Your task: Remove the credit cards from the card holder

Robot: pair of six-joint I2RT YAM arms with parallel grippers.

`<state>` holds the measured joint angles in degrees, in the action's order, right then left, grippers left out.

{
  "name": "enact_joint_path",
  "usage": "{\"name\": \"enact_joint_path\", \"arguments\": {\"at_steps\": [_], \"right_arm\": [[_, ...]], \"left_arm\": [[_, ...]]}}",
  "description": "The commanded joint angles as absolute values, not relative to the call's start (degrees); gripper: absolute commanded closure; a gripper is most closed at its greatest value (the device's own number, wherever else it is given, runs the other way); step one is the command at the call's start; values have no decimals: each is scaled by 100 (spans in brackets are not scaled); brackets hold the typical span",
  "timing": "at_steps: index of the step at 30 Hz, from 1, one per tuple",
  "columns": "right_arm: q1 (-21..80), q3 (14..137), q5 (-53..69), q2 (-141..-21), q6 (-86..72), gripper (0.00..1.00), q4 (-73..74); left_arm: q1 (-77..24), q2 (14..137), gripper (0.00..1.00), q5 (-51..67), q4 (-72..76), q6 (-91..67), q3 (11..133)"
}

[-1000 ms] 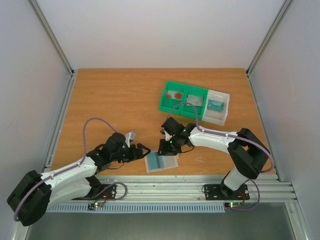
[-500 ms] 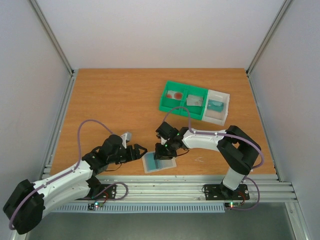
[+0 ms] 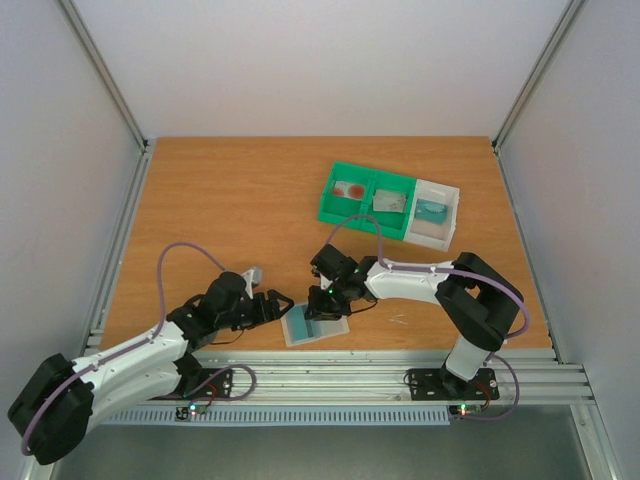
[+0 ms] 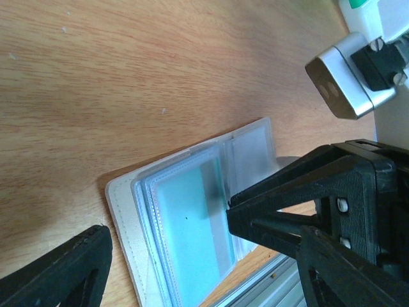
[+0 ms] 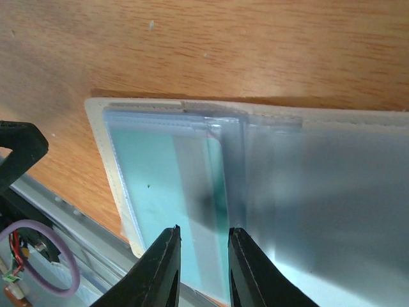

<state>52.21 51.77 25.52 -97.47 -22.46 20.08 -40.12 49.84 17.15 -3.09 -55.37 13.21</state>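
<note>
The holder (image 3: 316,325) lies open at the middle of the table's (image 3: 230,200) near edge, with a teal card (image 5: 166,192) in the half nearer my left arm. My right gripper (image 5: 203,233) hangs over that card's inner edge, jaws narrowed to a slit and holding nothing; I judge this lines it up to pinch the card out. My left gripper (image 3: 278,304) gapes wide at the holder's left edge, probably to stop it sliding.
</note>
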Motion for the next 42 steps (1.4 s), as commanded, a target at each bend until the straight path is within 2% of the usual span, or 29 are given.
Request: {"name": "enact_joint_path", "arguments": {"at_steps": [1,6,8,9,15,23,31,42], "right_arm": [[5327,5200,2319,-9703,-2053,79,2267],[5383,5240,2118,-9889,-1955,80,2517],[5404,5191,2088,-9938,-1978,85,2537],[5404,5132,2078,-9936,-2012,88,2494],[5401,4791,2274,-9905,-2281,99,1890],[5405,4460,2613,-9937,-2656,99,1122],[5405,4325,2633,-9935,-2692,99,973],[5405,4185,2548,-9859,-2788,99,738]], "left_arm": [[-3992,5044,21,1740,288,-5690,1213],[-3987,5001,23,1798,358,-5780,1189],[-3987,4993,35,1905,448,-5800,1186],[-3994,4974,37,1948,470,-5825,1186],[-3995,4842,32,1892,354,-5891,1128],[-3992,4997,31,1978,562,-5980,1136],[-3992,5231,39,2046,807,-6006,1095],[-3997,5727,40,2116,943,-5989,1107]]}}
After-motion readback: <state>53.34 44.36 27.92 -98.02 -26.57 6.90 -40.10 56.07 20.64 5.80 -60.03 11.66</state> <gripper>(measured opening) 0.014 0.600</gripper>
